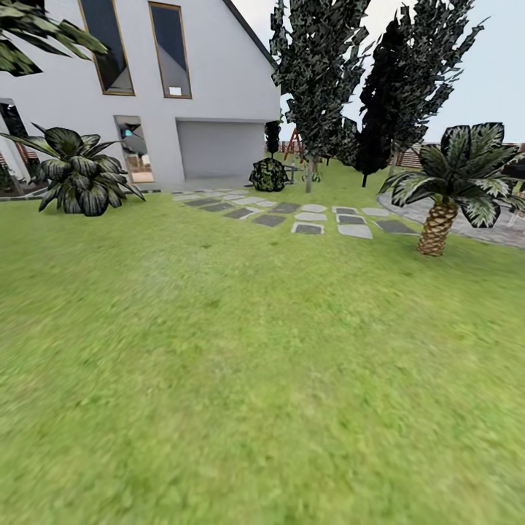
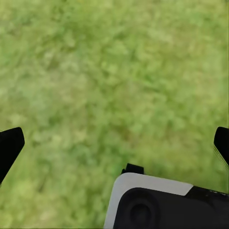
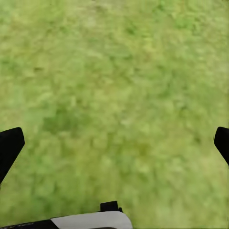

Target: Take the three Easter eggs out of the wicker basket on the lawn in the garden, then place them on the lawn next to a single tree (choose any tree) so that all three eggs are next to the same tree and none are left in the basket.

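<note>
Lawn (image 1: 240,379) lies under both wide-spread grippers, left gripper (image 2: 114,143) and right gripper (image 3: 114,143), with the pale-trunked tree (image 1: 310,171) far ahead; eggs, probably light and slippery, want a gentle midsection pinch.

Wide-spread right claw (image 3: 114,143) above lawn (image 3: 114,71)

The lawn (image 1: 240,350) is mottled bright green. The house (image 1: 211,80) is white with dark windows, and the stepping stones (image 1: 310,219) alternate pale and dark grey. The palm (image 1: 437,226) has a scaly tan trunk and dark, pale-striped fronds.
</note>
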Available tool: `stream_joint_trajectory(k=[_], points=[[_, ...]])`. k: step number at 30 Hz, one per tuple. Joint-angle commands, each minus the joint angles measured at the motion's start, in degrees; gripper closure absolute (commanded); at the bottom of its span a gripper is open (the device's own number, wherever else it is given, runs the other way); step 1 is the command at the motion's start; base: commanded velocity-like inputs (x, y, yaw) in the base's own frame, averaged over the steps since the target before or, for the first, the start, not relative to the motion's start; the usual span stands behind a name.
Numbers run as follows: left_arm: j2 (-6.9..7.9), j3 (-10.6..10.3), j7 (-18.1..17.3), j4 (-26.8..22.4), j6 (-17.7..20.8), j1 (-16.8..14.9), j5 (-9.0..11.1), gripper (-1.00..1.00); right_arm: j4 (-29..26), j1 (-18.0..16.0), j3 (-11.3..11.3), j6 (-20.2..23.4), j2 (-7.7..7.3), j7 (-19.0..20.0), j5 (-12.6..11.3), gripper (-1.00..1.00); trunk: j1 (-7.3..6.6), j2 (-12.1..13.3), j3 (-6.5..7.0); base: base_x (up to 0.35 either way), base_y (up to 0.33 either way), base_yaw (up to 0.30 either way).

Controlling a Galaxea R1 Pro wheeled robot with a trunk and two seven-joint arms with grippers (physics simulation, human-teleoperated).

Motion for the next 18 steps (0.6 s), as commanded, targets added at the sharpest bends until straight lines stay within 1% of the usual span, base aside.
stream_joint_trajectory(k=[1, 18], points=[[-0.02, 0.39, -0.04, 0.04, -0.15, -0.05, -0.22, -1.00, 0.11, -0.07, -0.08, -0.23, 0.00, -0.05, -0.01, -1.00, 0.07, -0.11, -0.12, 0.339, 0.000, 0.000], [-0.02, 0.39, -0.04, 0.03, -0.17, -0.05, -0.22, -1.00, 0.11, -0.07, -0.07, -0.23, 0.00, -0.05, 0.01, -1.00, 0.07, -0.11, -0.12, 0.339, 0.000, 0.000]])
